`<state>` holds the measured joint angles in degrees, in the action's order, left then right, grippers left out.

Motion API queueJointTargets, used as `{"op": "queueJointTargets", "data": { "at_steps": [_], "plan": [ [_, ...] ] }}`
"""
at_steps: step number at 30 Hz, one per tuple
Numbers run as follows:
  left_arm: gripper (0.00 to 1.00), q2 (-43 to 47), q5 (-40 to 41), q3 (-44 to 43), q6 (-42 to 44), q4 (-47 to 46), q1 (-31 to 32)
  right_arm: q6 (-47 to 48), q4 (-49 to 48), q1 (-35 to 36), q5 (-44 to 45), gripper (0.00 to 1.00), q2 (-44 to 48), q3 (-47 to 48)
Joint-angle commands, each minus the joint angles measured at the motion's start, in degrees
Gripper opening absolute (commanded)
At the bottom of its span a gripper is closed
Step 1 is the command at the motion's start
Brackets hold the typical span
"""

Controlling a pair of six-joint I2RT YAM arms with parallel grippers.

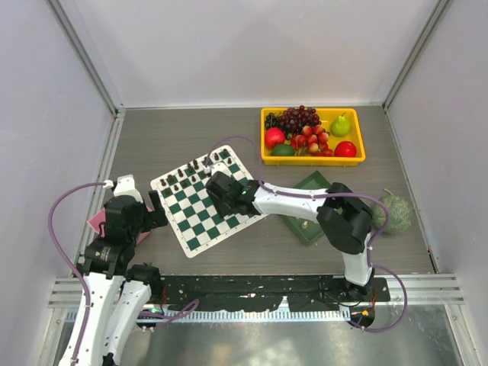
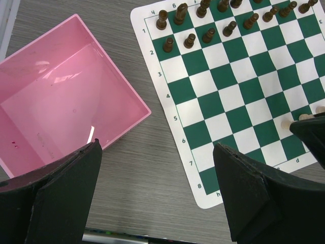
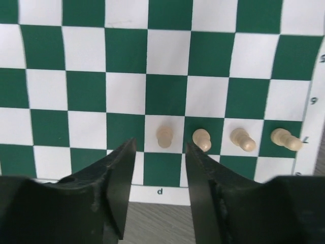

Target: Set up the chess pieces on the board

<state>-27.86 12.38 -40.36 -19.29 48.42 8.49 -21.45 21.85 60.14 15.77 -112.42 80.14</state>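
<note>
The flat green-and-white checkered chess mat with a white border (image 3: 167, 51) lies skewed on the grey wood-grain table (image 2: 152, 152). Its margin is printed with rank numbers 1 to 8 and the letters "d" and "h". Four small cream chess pieces (image 3: 202, 140) stand side by side on the rank marked 7. The right gripper (image 3: 160, 146) hovers over that edge with its fingers parted and holding nothing. The leftmost cream piece (image 3: 164, 136) stands just ahead of the gap, seemingly clear of both fingers, though the angle is poor. Small dark brown pieces (image 2: 190, 39) fill ranks 1 and 2. The left gripper (image 2: 157, 147) hangs spread wide and empty between the mat and a square pink plastic bin (image 2: 56, 112).
</note>
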Motion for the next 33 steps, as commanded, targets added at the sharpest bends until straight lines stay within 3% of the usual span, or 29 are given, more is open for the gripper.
{"op": "queueJointTargets", "data": {
  "at_steps": [1,5,8,15,20,33],
  "plan": [
    [0.99,-0.18,-0.34,-1.21,0.22,-2.55,-0.32,1.76,-1.02,-0.55,3.21,0.53,10.98,0.73],
    [0.99,-0.36,-0.34,-1.21,0.22,-2.46,-0.32,1.77,-1.02,-2.65,7.25,0.56,18.19,-4.02],
    [0.99,-0.36,-0.34,-1.13,0.22,-2.46,-0.32,0.36,-3.82,-6.51,10.95,0.57,26.87,-14.09],
    [0.99,-0.27,-0.43,-1.3,0.22,-2.54,-0.32,-3.86,-3.66,-28.74,1.82,0.54,39.2,-31.16],
    [0.99,-0.36,-0.25,-1.21,0.22,-2.37,-0.23,-3.16,-3.13,-37.45,-0.48,0.51,39.74,-35.49],
    [0.99,-0.62,0.1,-1.3,0.22,-2.28,-0.32,-3.5,-0.4,-41.95,5.76,0.48,33.67,-35.49]
  ]
}}
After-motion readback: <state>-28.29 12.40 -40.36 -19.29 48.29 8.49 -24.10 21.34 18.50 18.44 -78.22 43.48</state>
